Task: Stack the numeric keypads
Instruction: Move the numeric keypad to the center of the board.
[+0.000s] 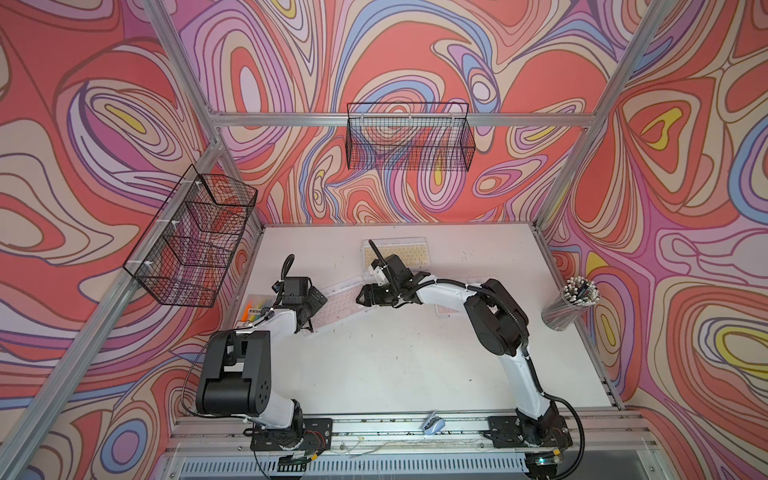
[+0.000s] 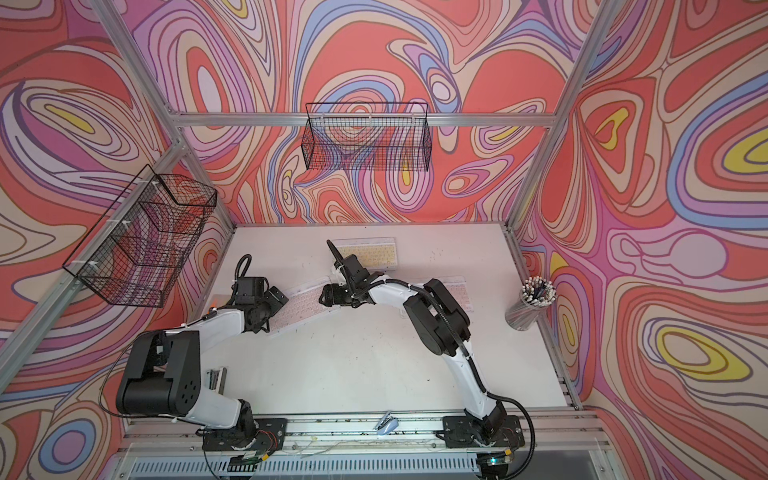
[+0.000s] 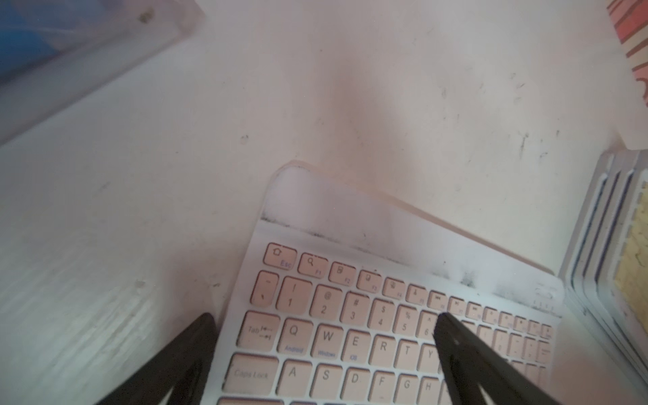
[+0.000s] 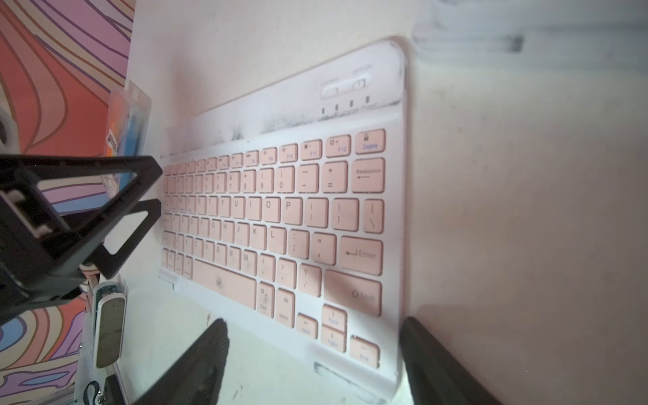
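Observation:
A pink keypad [image 1: 338, 307] lies slantwise mid-table between both grippers, seen too in a top view [image 2: 299, 309]. My left gripper [image 1: 314, 298] is open at its left end. In the left wrist view the left gripper [image 3: 326, 350] has one finger [image 3: 196, 350] off the keypad's edge and the other over the pink keypad [image 3: 350, 333]. My right gripper [image 1: 362, 297] is open at the other end. In the right wrist view the right gripper [image 4: 315, 350] straddles a corner of the pink keypad [image 4: 280, 210]. A yellow keypad [image 1: 401, 253] lies at the back, on layered clear frames [image 3: 596, 245]. Another pink keypad [image 1: 451, 309] lies partly under the right arm.
A clear packet of highlighters [image 1: 254, 312] lies left of the left gripper. A clear cup of pens [image 1: 575, 303] stands at the right edge. Black wire baskets hang on the back wall [image 1: 409, 137] and left wall [image 1: 195, 237]. A small blue object [image 1: 432, 424] sits on the front rail.

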